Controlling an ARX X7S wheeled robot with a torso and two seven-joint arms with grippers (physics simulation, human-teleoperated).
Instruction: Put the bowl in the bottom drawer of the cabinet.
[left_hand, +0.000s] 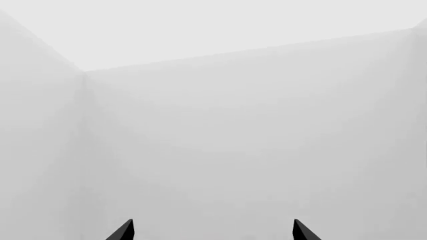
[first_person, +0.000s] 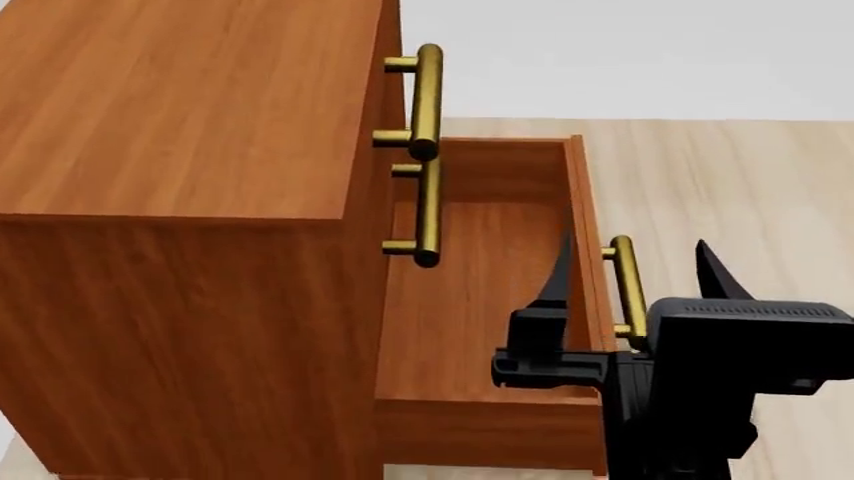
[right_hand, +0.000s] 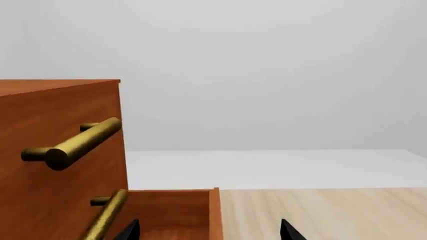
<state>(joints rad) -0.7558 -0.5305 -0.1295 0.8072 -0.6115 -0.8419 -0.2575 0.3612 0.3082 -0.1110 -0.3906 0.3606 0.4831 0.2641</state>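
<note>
The right end effector (first_person: 627, 260) is held open, fingers pointing up, in the air above the front panel and brass handle (first_person: 625, 285) of the pulled-out bottom drawer (first_person: 467, 300). The left end effector (left_hand: 213, 231) is spread open toward blank walls.

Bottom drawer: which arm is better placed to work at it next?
Right. The right gripper is open in the air above the front panel of the pulled-out bottom drawer. The left wrist view shows only blank walls.
</note>
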